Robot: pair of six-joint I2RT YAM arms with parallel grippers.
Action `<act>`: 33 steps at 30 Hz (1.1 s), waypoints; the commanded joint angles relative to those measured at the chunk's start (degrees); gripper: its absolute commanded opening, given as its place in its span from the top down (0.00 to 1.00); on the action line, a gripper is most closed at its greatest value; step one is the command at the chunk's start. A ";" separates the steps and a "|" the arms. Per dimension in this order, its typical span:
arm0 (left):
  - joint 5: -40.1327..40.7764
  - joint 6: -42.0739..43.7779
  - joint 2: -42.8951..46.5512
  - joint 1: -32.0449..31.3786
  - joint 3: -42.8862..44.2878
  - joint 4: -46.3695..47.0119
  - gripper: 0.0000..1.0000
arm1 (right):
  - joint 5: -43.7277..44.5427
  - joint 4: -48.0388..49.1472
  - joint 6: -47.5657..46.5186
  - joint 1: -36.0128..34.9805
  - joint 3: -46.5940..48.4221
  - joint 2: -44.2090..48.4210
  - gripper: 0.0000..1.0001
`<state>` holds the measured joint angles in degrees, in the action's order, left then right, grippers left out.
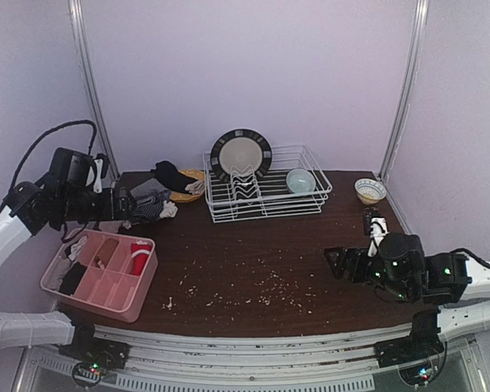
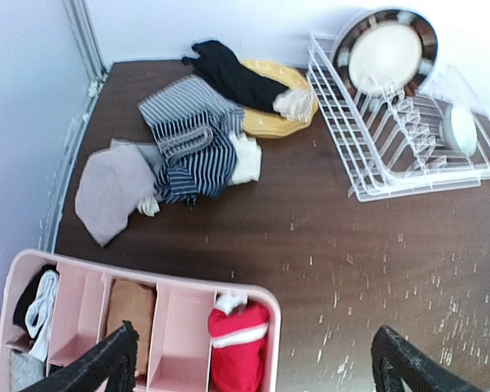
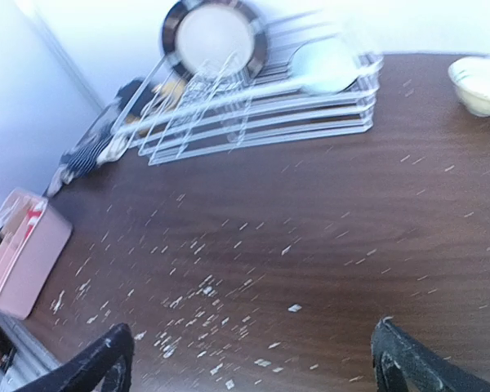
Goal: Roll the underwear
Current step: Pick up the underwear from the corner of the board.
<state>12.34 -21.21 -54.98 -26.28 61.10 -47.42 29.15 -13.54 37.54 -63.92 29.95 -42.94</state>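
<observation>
Red cloth briefs with a white waistband (image 2: 238, 347) sit rolled up in the rightmost compartment of the pink plastic compartment tray (image 2: 180, 282), which stands at the near left of the dark brown wooden table (image 2: 351, 245). Other compartments hold a tan folded piece (image 2: 131, 314) and a black-and-white bundle (image 2: 34, 306). Beyond the tray, loose on the table, the black-and-white striped briefs (image 2: 192, 147) lie crumpled, touching a flat grey pair (image 2: 110, 192) on their left. A black pair (image 2: 233, 73) is draped over a yellow plate (image 2: 282, 118) just behind them. The left gripper (image 2: 253, 331) hangs above the tray's far edge, its two fingers spread wide with nothing between them. The right gripper (image 3: 253, 329) hovers over the crumb-strewn table well to the right, likewise spread wide and empty. A white wire dish rack (image 2: 408, 155) at the back holds a dark-rimmed round plate (image 2: 388, 53).
</observation>
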 commanded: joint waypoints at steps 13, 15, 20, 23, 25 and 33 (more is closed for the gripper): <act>0.69 -19.33 -53.09 14.86 31.10 -2.94 0.17 | 13.96 -8.82 -3.59 2.81 3.89 4.62 0.00; 0.17 -20.59 -54.87 15.59 31.20 -1.92 0.20 | 13.27 -8.62 -3.40 2.94 3.98 4.49 0.00; -2.58 -21.61 -59.95 16.58 32.57 -0.31 0.30 | 11.23 -9.50 -3.30 3.16 5.03 4.55 0.00; -3.68 -21.24 -61.74 16.83 32.60 1.87 0.43 | 10.36 -11.42 -3.68 3.11 6.46 5.59 0.00; -4.05 -20.65 -62.85 16.88 33.12 2.89 0.45 | 9.53 -12.24 -4.64 3.16 7.44 6.51 0.00; -6.25 -17.64 -60.52 17.15 32.24 4.53 1.00 | 11.27 -15.81 -7.19 3.14 10.43 10.04 0.00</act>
<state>7.92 -40.99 -119.98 -9.63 94.48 -46.39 38.74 -25.96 32.82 -61.06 37.82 -34.70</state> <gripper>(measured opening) 0.237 1.000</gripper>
